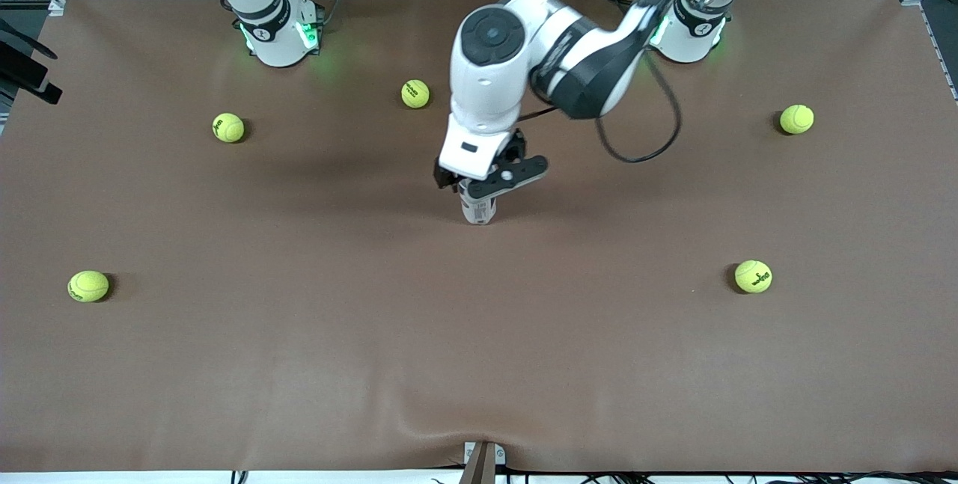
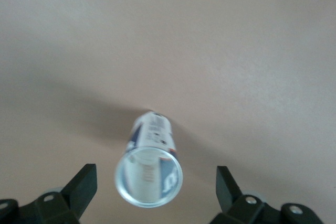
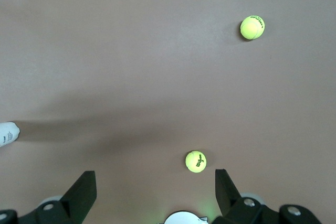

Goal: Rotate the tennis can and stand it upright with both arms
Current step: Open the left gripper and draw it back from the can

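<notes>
The slim white tennis can (image 1: 478, 211) with dark blue and red print stands upright near the middle of the brown-covered desk (image 1: 299, 364), its lower end resting on the surface. In the left wrist view the tennis can (image 2: 149, 167) is seen from above, its silvery rim ringing the open top, with the label running down its side to the desk (image 2: 236, 51).

The left gripper (image 1: 485, 183) hangs directly over the can, reaching in from the left arm's base at the top of the front view. Its jaws are spread wide: in the left wrist view the left gripper (image 2: 156, 184) shows one black fingertip (image 2: 84, 182) on each side of the can, both clear of its wall, so the can stands free between them.

The right gripper (image 3: 155, 190) is held high at the far left edge of the front view; the right arm waits there. Its jaws are wide apart and hold nothing. Its wrist camera looks down on bare desk with two yellow-green tennis balls (image 3: 196, 161) (image 3: 252, 27), and the bottom of the white can (image 3: 8, 132) shows at the picture's edge.

Five yellow-green tennis balls lie scattered well away from the can in the front view: (image 1: 415, 93), (image 1: 228, 127), (image 1: 796, 119), (image 1: 88, 286), (image 1: 753, 276)
</notes>
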You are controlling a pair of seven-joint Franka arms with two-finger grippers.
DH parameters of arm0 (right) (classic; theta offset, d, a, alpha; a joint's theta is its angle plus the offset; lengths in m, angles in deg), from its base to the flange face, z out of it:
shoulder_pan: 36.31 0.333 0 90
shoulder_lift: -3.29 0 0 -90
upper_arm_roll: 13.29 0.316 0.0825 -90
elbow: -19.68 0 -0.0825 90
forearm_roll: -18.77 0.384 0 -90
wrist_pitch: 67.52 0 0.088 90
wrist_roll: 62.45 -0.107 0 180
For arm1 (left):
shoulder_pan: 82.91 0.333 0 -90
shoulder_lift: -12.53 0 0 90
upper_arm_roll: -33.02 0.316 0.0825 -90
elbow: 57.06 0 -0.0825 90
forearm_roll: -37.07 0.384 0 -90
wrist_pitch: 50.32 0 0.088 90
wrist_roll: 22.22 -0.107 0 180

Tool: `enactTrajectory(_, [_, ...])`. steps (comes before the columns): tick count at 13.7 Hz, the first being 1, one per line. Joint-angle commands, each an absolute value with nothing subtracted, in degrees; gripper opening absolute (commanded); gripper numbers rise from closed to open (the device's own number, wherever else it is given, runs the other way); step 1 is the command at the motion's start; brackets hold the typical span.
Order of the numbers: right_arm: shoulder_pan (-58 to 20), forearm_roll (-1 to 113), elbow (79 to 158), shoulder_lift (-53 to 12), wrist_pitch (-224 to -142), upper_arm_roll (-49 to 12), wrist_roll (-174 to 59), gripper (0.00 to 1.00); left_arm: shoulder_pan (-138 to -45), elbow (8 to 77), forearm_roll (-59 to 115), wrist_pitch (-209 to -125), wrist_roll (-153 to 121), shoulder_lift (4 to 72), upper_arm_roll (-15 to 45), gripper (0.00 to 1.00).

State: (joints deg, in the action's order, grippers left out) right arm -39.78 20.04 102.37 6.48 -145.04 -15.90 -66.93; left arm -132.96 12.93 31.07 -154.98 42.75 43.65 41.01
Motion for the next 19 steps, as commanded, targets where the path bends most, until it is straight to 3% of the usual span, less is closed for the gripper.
enactTrajectory(1, [-39.82,19.48,101.5,6.37,-144.78,-15.66,-67.81,1.0,-133.27,13.61,32.5,-151.66,38.26,40.4,44.17,1.0])
enactTrajectory(8, [-39.82,19.48,101.5,6.37,-144.78,-15.66,-67.72,1.0,-126.87,14.22,35.4,-150.96,28.51,35.56,46.12,1.0])
enactTrajectory(19, [-39.82,19.48,101.5,6.37,-144.78,-15.66,-67.72,1.0,-115.17,14.66,35.4,-150.78,9.43,35.47,46.12,1.0])
